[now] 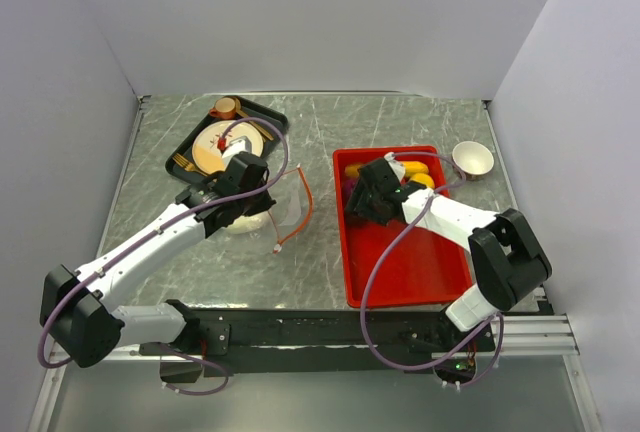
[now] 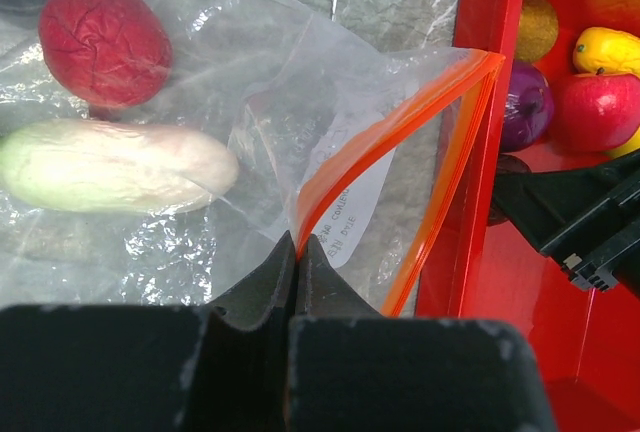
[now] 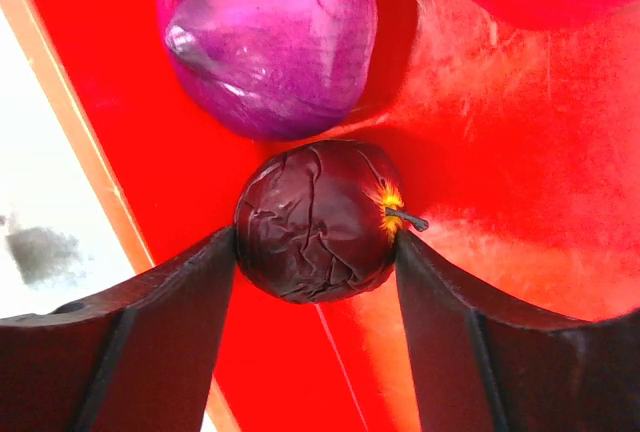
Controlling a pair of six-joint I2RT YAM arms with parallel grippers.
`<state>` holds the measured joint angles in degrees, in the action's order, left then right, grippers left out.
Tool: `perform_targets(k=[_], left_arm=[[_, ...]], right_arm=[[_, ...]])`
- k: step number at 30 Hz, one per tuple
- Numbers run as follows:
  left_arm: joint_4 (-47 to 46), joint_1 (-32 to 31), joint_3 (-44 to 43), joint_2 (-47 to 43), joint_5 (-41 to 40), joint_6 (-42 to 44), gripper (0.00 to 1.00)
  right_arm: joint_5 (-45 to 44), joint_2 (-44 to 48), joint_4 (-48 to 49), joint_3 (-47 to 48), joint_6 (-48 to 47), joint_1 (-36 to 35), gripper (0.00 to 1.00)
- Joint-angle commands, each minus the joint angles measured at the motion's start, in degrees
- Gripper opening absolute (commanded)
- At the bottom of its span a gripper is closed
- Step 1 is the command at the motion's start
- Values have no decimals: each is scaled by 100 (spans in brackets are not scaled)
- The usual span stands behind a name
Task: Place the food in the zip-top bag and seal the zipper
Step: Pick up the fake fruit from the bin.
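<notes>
Pinched together, my left gripper (image 2: 298, 248) clamps the zipper (image 2: 392, 130) of the zip-top bag (image 2: 250, 82); my right gripper (image 3: 316, 240) squeezes a maroon fruit (image 3: 310, 217) in the red tray (image 3: 480, 182).

Bright, even light from overhead on grey marbled table (image 1: 330, 122); shadows faint, soft-edged. Plain white walls (image 1: 300, 12) slightly washed out. Overhead view sharp corner to corner.

Left wrist view: clear floppy zip-top bag (image 2: 250, 102) patched with white glare, wrinkles sparkling; left gripper (image 2: 298, 244) near lens, almost black, blurred.

Right wrist view: rigid red rectangular tray (image 3: 480, 152) oversaturated, blooming orange-pink; table beyond blown out white. Wrinkled maroon toy fruit (image 3: 315, 222) crisp; glossy purple toy onion (image 3: 265, 37) carries pale sheen; right gripper (image 3: 316, 252) dark, soft-focus.
</notes>
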<state>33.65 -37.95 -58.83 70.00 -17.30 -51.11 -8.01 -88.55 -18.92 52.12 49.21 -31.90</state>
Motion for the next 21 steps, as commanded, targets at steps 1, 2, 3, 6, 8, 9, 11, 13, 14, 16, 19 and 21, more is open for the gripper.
perform_targets(k=[1,2,3,6,8,9,11,13,14,16,19,21], left_arm=[[-122,-1,-164,31,51,84,1],[-130,-1,-173,32,77,84,1],[-139,-1,-173,32,104,84,1],[-183,-1,-164,49,130,101,1],[-166,-1,-190,67,122,110,1],[-157,-1,-208,75,113,102,1],[-157,7,-199,67,104,93,1],[-201,-1,-173,40,130,75,1],[-218,-1,-155,23,148,66,1],[-262,-1,-147,23,183,75,1],[-245,-1,-173,75,201,93,1],[-245,-1,-173,93,218,101,1]], right_arm=[[28,49,169,-211,-17,61,57],[2,75,99,-185,-34,61,51],[-7,92,81,-176,-52,70,48],[-51,207,29,-184,-52,70,40],[-69,312,-41,-176,-52,61,38],[-78,365,-59,-176,-52,70,36],[-95,513,-103,-193,-61,79,35],[-122,628,-112,-211,-43,70,34],[-139,716,-156,-202,-34,70,34],[-174,804,-182,-193,-34,61,33],[-210,962,-244,-158,-8,61,32],[-210,1059,-279,-149,-17,70,32]])
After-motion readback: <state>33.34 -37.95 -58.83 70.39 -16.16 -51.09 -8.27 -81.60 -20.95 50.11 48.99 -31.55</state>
